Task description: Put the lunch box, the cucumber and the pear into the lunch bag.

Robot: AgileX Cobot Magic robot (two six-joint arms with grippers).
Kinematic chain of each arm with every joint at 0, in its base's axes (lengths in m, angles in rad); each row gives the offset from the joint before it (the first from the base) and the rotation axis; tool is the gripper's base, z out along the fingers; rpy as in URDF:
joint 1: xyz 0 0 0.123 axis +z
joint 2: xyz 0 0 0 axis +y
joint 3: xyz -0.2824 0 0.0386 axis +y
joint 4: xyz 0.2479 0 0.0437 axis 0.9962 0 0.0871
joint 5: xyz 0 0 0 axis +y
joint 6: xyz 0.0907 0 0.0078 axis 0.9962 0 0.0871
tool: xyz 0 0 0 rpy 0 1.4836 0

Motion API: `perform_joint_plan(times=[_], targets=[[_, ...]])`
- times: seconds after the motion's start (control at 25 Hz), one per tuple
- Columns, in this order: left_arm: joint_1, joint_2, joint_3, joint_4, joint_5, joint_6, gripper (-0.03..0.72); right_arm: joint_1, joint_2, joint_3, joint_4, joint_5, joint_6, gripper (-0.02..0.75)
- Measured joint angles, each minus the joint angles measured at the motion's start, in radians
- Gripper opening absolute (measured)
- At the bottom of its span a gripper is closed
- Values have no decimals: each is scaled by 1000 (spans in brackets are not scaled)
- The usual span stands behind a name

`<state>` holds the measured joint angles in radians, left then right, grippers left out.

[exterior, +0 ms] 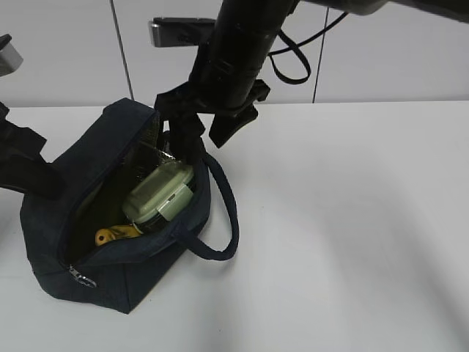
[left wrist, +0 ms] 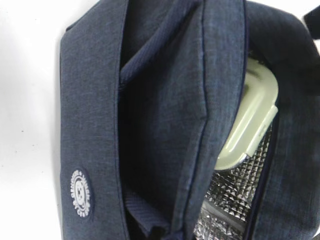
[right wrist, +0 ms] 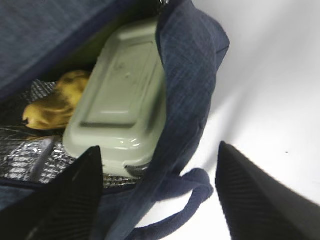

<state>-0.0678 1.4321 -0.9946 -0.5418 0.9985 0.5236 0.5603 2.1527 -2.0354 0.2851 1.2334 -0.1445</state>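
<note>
inside the lunch bag the lunch box sits over the pear, cucumber unseen; right gripper spread and empty astride the rim, so lift straight up clear of the handle; left gripper's state can't be told.

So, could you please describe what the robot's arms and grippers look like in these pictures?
The right arm is matte black and tube-shaped, wrapped in what looks like a dark cover, with thin black cables looping beside it. The right gripper has two broad black fingers with finely ribbed surfaces, tapering towards their tips. The left arm shows only as black parts at the frame edge, with a grey block above.
</note>
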Motion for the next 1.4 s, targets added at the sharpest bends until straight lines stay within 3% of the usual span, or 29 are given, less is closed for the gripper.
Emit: perform_joint_plan(times=[0.16, 0.2, 0.32, 0.36, 0.44, 0.6, 0.96, 1.24, 1.32, 1.4], targets=[[0, 0, 0, 0, 0, 0, 5, 0, 56, 2, 0, 0, 9, 494], [0, 0, 0, 0, 0, 0, 5, 0, 66, 2, -1, -2, 9, 442], [0, 0, 0, -1, 0, 0, 5, 0, 74, 2, -17, 8, -7, 136], [-1, 0, 0, -1, 0, 0, 5, 0, 74, 2, -26, 6, -11, 74], [-9, 0, 0, -2, 0, 0, 5, 0, 67, 2, -58, 4, -13, 32], [-74, 0, 0, -24, -28, -19, 5, -30, 34, 2, -96, 9, -15, 22], [-278, 38, -12, -142, -182, -72, 5, -195, -54, 2, -93, 30, -71, 20], [-340, 162, -115, -159, -185, -102, 5, -214, -54, 9, -89, 31, -82, 21], [-342, 176, -127, -162, -196, -103, 15, -214, -52, 9, -86, 31, -82, 55], [-342, 181, -130, -162, -222, -104, 48, -214, -50, 9, -86, 21, -83, 155]])
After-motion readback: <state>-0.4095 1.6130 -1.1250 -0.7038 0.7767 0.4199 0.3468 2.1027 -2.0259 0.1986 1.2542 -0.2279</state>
